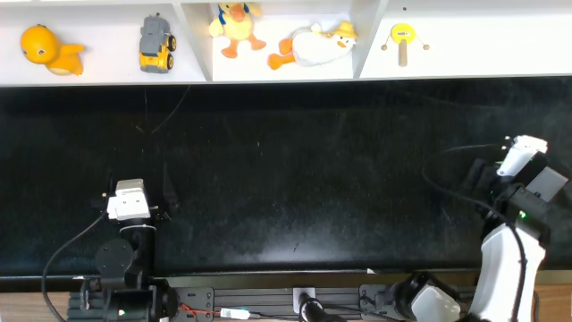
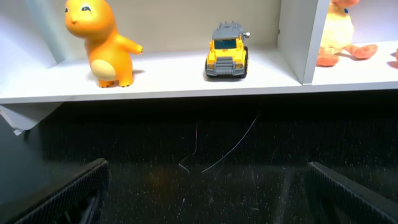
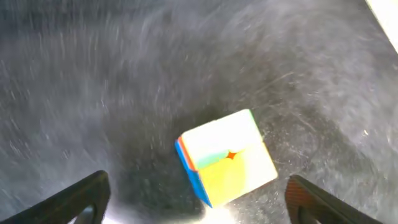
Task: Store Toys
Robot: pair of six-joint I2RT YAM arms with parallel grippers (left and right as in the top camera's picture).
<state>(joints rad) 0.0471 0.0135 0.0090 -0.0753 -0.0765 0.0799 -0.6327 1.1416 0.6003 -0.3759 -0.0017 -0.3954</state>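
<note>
The right gripper (image 3: 199,198) is hovering wide open and empty over the coloured cube (image 3: 227,158), which is lying on the black table (image 3: 93,74). The left gripper (image 2: 208,199) is standing wide open and empty, facing the shelf (image 2: 174,78) holding an orange figure (image 2: 99,40) and a yellow truck (image 2: 227,50).

Toys cut off, blurred or too small

In the left wrist view the plush duck (image 2: 339,31) is cut by the top edge and stands partly behind the shelf divider (image 2: 301,40). The cube (image 3: 227,158) is blurred and its face colours are washed out. The small yellow toy (image 1: 403,40) is perhaps a rattle, but it is too small to tell.
</note>
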